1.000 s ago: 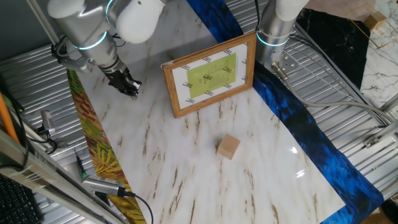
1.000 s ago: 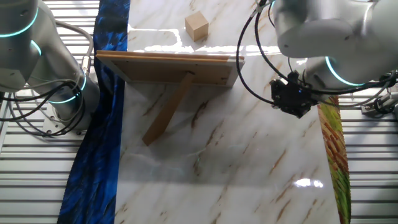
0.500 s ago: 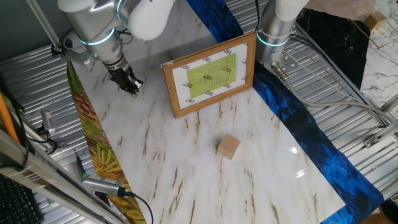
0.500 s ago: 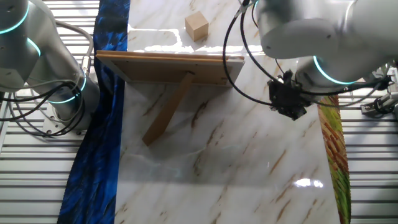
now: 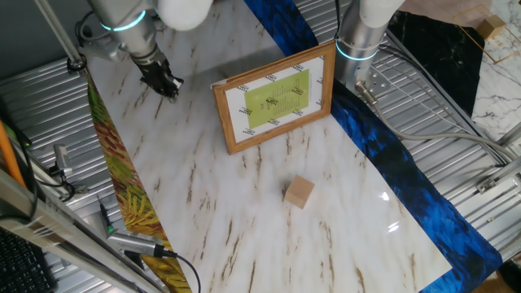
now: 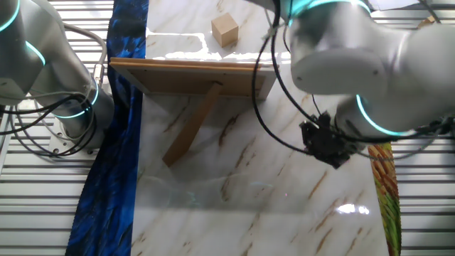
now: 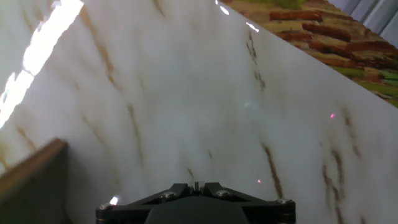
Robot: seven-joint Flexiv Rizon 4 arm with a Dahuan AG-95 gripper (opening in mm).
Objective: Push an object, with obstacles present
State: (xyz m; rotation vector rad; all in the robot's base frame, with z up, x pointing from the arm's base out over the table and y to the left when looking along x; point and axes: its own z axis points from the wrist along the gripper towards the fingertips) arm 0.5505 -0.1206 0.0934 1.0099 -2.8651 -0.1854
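My black two-finger gripper (image 5: 167, 85) hangs over the back part of the white marble-patterned tabletop with brown veining (image 5: 228, 203), near its edge with the yellow-green leaf-print strip (image 5: 122, 187). I hold nothing, and my fingers appear drawn together, tips meeting in the hand view. The small pale tan wooden cube (image 5: 299, 193) sits flat on the marble toward the opposite end, well apart from me. Between us stands the rectangular brown wooden picture frame with white mat and yellow-green sheet (image 5: 275, 98), leaning on its rear strut (image 6: 190, 124). A glossy blue patterned strip (image 5: 391, 163) borders the far side of the marble. Ribbed grey metal decking (image 5: 456, 138) surrounds the table. A second silver arm base with a cyan ring (image 5: 360, 37) stands behind the frame.
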